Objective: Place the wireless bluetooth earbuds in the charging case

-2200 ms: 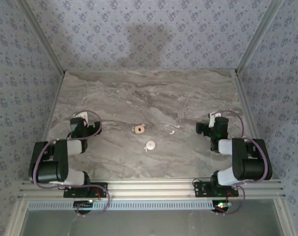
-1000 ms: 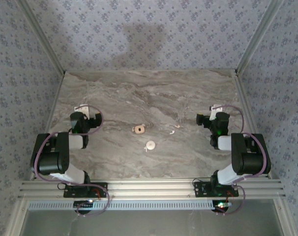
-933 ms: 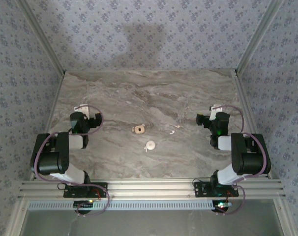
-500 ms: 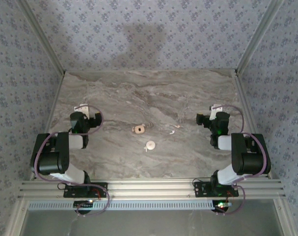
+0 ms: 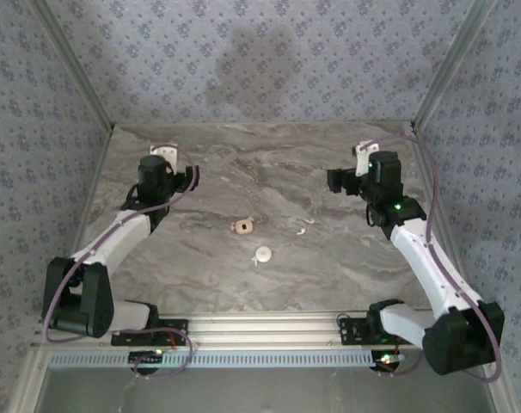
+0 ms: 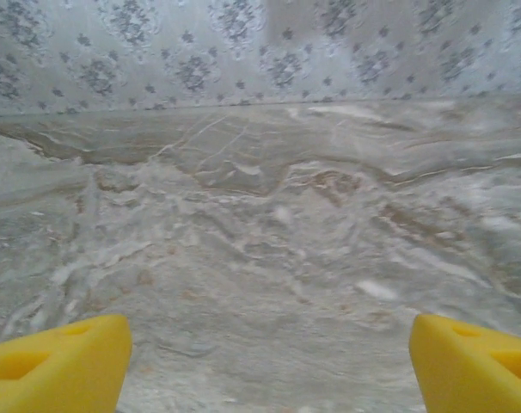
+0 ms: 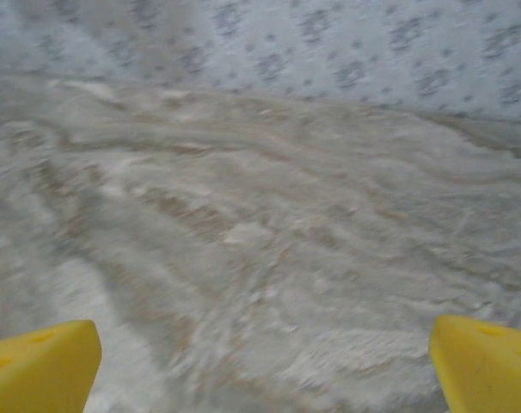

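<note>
Left tool (image 6: 269, 370) and right tool (image 7: 265, 370): in each wrist view my yellow fingertips (image 6: 54, 361) stand wide apart and grip nothing above the tabletop (image 5: 200, 284).

Nearest my bases lies a pale round piece (image 5: 263, 254); I cannot tell what it is. Just beyond it sits the charging case (image 5: 242, 226), dark hollow facing up. To its right, apart from it, lie the wireless bluetooth earbuds (image 5: 304, 227), tiny and white. Both tools hover farther back, outboard of all three.

Risks:
- The earbuds are small and curved, so a closing pinch may squirt one away.
- An unbraced case may skid or tip under insertion pressure.
</note>
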Action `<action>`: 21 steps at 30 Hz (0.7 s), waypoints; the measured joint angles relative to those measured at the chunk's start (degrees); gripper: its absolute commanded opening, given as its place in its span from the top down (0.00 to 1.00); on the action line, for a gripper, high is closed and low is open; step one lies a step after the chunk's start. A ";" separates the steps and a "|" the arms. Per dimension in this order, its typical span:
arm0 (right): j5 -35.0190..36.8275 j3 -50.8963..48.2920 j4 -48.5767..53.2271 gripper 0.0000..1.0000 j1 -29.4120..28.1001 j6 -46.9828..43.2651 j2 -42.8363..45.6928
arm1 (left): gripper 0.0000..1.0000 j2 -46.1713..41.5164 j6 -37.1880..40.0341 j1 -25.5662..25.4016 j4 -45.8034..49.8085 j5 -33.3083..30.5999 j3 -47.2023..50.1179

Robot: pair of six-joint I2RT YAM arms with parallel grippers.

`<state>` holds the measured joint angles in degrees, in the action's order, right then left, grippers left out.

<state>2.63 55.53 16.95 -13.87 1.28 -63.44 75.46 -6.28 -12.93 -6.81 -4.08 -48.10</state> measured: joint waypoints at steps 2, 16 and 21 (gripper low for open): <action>-0.33 2.43 6.14 0.00 -3.72 2.49 0.17 | 0.22 -0.85 -2.47 -1.27 4.35 0.72 -1.90; -5.51 3.80 19.74 0.04 -26.27 28.46 -13.16 | 0.26 -4.94 -17.55 -4.79 28.04 10.84 -1.49; -7.63 2.51 20.72 0.05 -28.24 34.14 -16.63 | 0.30 -4.85 -17.75 -6.21 32.85 12.26 -1.27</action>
<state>-4.99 58.04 37.67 -42.11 35.42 -80.07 70.61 -24.03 -19.14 26.04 8.19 -49.36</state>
